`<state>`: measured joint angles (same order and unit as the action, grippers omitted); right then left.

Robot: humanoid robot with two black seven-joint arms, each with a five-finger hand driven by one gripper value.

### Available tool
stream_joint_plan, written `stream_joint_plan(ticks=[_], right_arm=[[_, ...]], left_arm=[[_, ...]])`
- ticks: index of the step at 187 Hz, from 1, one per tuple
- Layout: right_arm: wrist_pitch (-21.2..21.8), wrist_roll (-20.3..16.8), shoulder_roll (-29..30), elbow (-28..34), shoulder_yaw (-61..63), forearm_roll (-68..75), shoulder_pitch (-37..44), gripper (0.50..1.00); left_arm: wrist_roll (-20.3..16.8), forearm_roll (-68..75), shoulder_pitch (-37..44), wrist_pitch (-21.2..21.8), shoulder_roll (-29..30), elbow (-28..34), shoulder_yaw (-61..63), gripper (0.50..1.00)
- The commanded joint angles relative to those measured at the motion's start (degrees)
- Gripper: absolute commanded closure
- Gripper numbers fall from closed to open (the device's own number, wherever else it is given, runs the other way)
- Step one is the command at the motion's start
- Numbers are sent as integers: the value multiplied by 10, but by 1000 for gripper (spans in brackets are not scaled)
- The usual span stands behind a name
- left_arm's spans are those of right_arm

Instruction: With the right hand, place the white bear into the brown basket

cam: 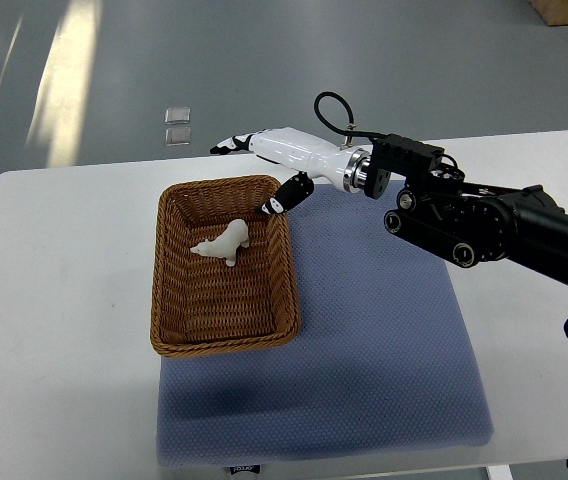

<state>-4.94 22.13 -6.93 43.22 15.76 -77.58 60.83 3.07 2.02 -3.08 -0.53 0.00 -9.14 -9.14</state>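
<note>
Fingers (232,144) of our right hand (269,150) stretch apart, holding nothing, above the brown basket (169,290) where the white bear (224,243) lies.

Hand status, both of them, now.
Left hand: not in view.
Right hand: open, fingers spread, holding nothing, above the far rim of the brown basket; the white bear lies inside the basket.

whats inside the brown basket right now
The white bear lies inside the brown basket, toward its far end, free of the right hand, which hovers open over the far rim. The rest shows bare wicker floor; anything directly under the bear is hidden.
</note>
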Motion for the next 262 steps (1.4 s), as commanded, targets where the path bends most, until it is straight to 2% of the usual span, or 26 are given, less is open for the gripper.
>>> stream_joint_plan(ticks=[1,30,37,76,140,214,262], right_arm=[[-1,-1,-18,-7,53,38,-33,644],[-9,0,-20,-30,146,134,-95,636],[-11,0,-21,-35,168,161,-111,603],[-32,0,-26,-48,248,311,-172,603],[-26,1,-32,-49,292,589,-195,581],[-22,6,-31,-48,301,618,-206,576],[28,8,-31,-47,301,618,-219,576]], left_arm=[[0,0,0,0,0,0,0,500],[0,0,0,0,0,0,0,500],[0,0,0,0,0,-1,0,500],[0,0,0,0,0,-3,-1,500],[0,0,0,-1,0,-4,0,500],[0,0,0,-1,0,-3,-2,500],[0,0,0,-1,0,-4,-3,500]])
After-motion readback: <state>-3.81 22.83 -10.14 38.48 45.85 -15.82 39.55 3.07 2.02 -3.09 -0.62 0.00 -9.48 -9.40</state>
